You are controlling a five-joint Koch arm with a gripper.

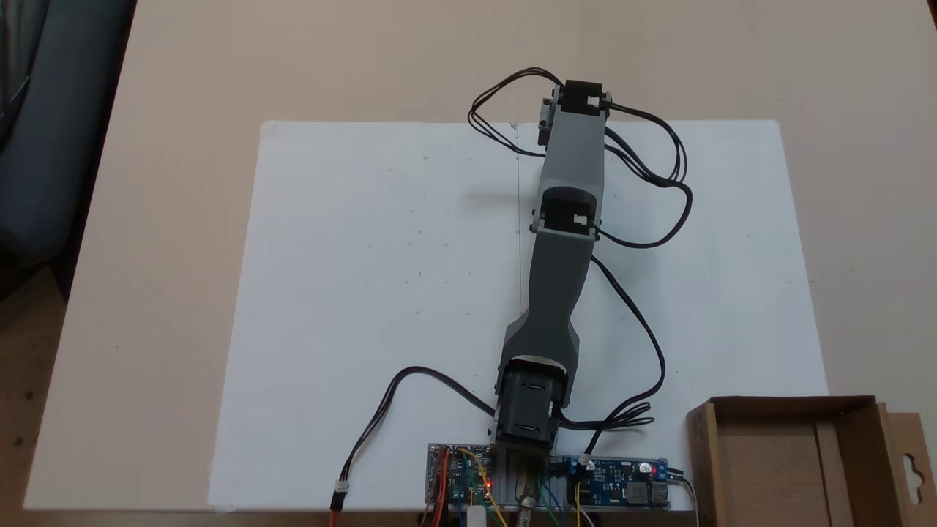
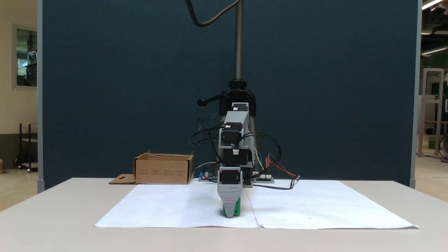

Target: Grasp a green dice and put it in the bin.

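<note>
— Look, what is that little green thing?
— That is the green dice (image 2: pixel 237 210). It is a small bright green block, low down on the white paper (image 2: pixel 175 206), near the paper's front edge. Most of it hides behind the gray claw (image 2: pixel 230 210), so I can't see any dots on it.
— Is the claw holding it?
— I cannot tell. One gray ridged finger (image 2: pixel 229 199) points straight down in front of the dice, with its tip at the paper. The other finger is behind it, so I can't see how wide the claw is.
— Where is the box?
— From the front, the bin (image 2: pixel 162 170) sits far to the left of the arm, at the back of the table (image 2: pixel 70 224). It is brown cardboard with low walls and a flat flap beside it.
— What is inside?
— From above, the bin (image 1: pixel 768 468) sits at the bottom right, and I see only its brown floor. The dice is well apart from it.
</note>
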